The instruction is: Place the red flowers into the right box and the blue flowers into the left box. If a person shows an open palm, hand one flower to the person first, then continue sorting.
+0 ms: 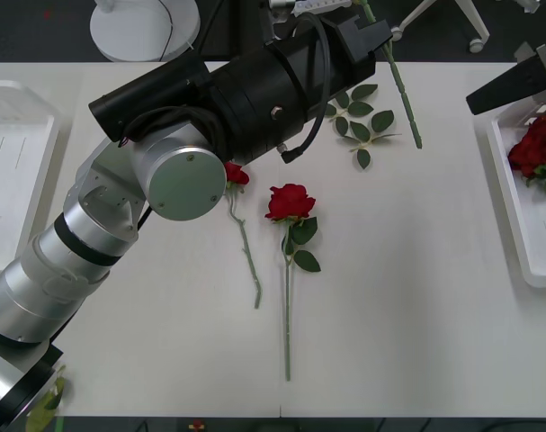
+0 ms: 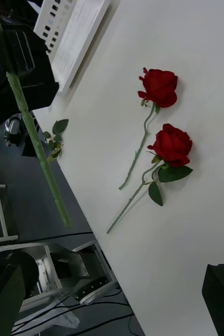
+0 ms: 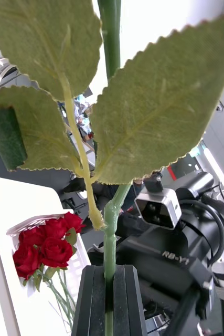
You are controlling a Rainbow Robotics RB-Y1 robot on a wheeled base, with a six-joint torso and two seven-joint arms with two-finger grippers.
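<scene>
My left gripper [image 1: 367, 16] is raised over the table's far edge, its black fingers [image 3: 93, 294] shut on a green flower stem [image 1: 403, 85] with leaves [image 3: 138, 105]. The stem's bloom is hidden, so I cannot tell its colour. Two red flowers lie on the table's middle: one [image 1: 290, 202] in full view, the other [image 1: 237, 174] partly under my left arm. Both also appear in the right wrist view [image 2: 172, 144] [image 2: 159, 86]. The right box [image 1: 524, 234] holds several red roses [image 1: 535, 148]. The left box [image 1: 12, 171] is at the left edge. My right gripper [image 1: 515, 85] hovers open above the right box. Blue flowers are out of view.
My bulky left arm [image 1: 174, 171] reaches diagonally across the table's left half. A green leaf sprig [image 1: 48, 400] lies at the near left corner. White chair bases [image 1: 142, 27] stand beyond the far edge. Open tabletop lies between the roses and the right box.
</scene>
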